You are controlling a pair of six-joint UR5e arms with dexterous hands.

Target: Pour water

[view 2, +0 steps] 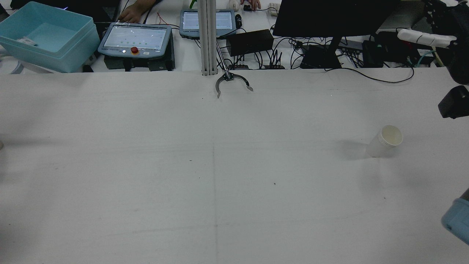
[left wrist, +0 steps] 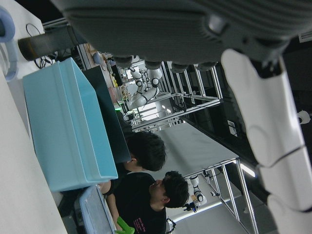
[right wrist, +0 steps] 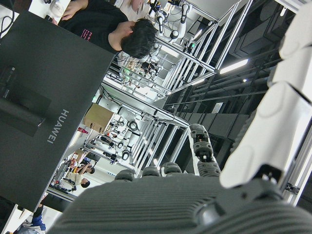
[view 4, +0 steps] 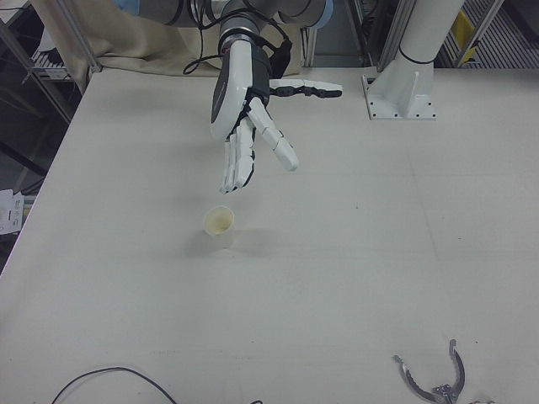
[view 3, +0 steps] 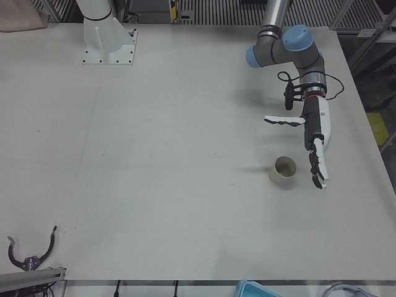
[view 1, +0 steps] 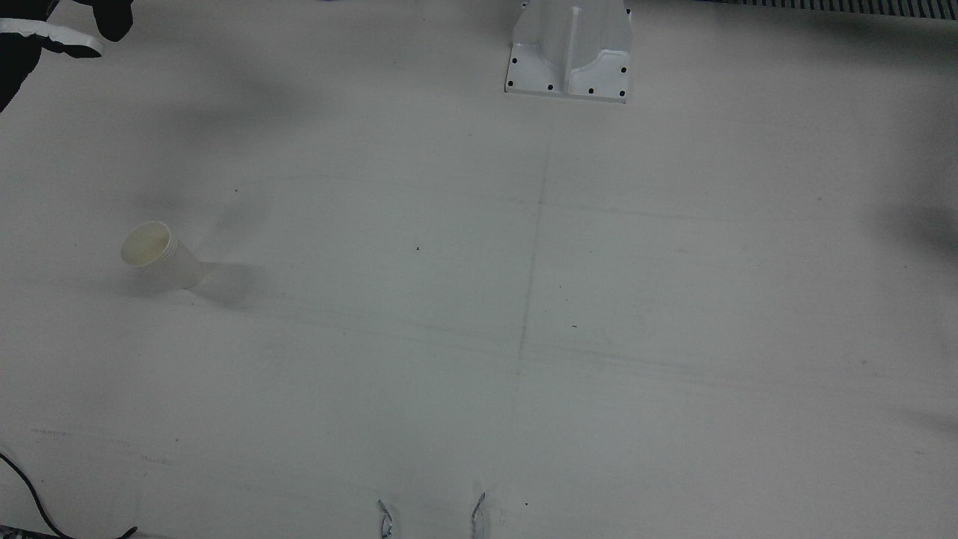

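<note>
Two paper cups stand upright on the worktop (view 4: 354,286), one near each hand.

Your right hand (view 4: 247,126) is wide open: fingers straight and fanned, thumb stuck out sideways, nothing held. It hovers clear of the worktop. The right cup (view 4: 220,226) sits below and just beyond its fingertips, on the operators' side, not touching them.

Your left hand (view 3: 317,137) is also fully open and empty, with fingers extended and thumb out to the side. The left cup (view 3: 284,169) stands well below its fingertips, with a wide gap between them.

You cannot tell the contents of either cup from these views.
</note>
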